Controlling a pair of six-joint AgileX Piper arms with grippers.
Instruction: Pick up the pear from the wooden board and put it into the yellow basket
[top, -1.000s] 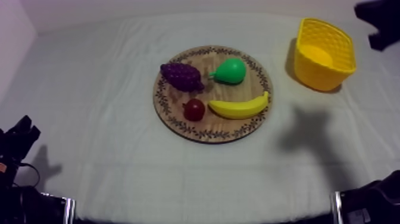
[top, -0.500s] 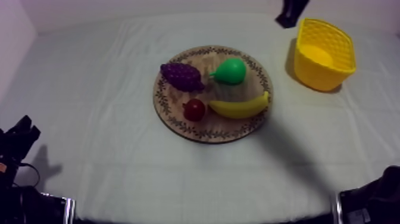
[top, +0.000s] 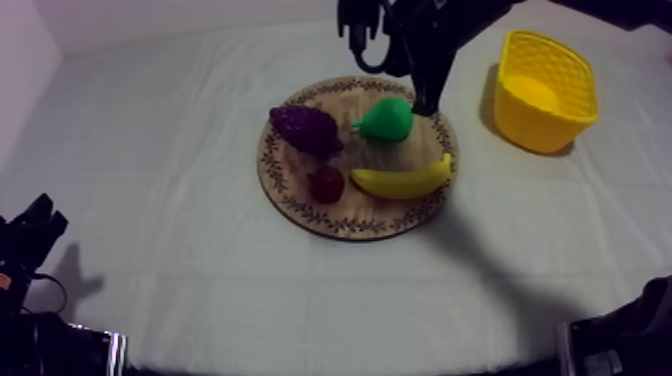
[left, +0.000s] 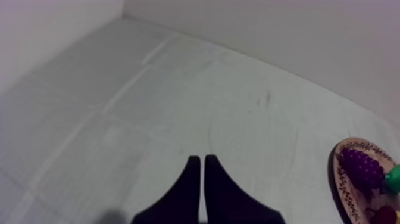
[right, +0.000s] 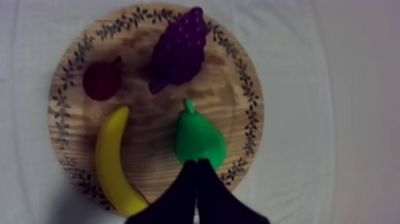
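banana (top: 402, 181) — yellow, lying flat, gently curved | small red fruit (top: 326, 184) just beside the banana's end nearer the grapes | bunch of grapes (top: 305, 128) — purple, near the small red fruit, farther back | counter (top: 150, 210) under creased grey-white cloth

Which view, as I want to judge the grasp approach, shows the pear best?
The right wrist view: the pear lies whole on the wooden board, the shut right gripper at its wide end. The top view shows it smaller, beside that gripper. The left wrist view catches a green sliver past the grapes.
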